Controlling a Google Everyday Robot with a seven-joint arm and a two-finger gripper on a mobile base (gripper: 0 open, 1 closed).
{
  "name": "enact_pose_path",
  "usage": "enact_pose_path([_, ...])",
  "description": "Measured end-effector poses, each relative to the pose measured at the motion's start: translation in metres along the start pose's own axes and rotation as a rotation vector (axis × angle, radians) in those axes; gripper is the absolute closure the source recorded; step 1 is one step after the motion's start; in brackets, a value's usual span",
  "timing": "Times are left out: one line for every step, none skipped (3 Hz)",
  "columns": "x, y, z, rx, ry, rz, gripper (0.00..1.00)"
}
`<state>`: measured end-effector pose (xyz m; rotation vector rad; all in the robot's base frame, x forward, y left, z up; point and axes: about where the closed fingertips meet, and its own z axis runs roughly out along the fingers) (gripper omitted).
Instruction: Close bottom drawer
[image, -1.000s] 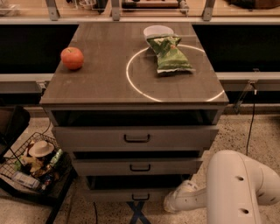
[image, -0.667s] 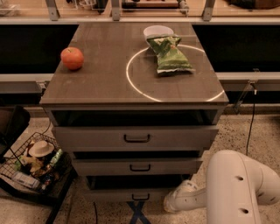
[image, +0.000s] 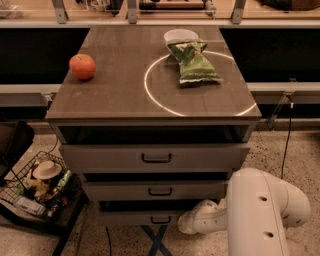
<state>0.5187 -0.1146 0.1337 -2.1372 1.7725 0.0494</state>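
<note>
The bottom drawer (image: 130, 218) is the lowest of three grey-brown drawers and carries a small black bar handle (image: 160, 219). Its front stands a little forward, with a dark gap above it. The middle drawer (image: 155, 190) and the taller top drawer (image: 155, 158) also stand a little forward. My white arm (image: 260, 212) comes in from the lower right. My gripper (image: 186, 223) is at its tip, low by the floor, right next to the right part of the bottom drawer's front.
On the cabinet top (image: 115, 95) lie a red apple (image: 82, 66), a green chip bag (image: 194, 62) and a white bowl (image: 181, 35). A wire basket of items (image: 37, 192) sits on a black-framed stand at left. A blue tape cross (image: 156, 241) marks the floor.
</note>
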Motion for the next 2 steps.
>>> enact_pose_path([-0.0112, -0.0219, 0.0033, 0.030, -0.018, -0.039, 1.00])
enact_pose_path([-0.0112, -0.0218, 0.0033, 0.030, -0.019, -0.039, 1.00])
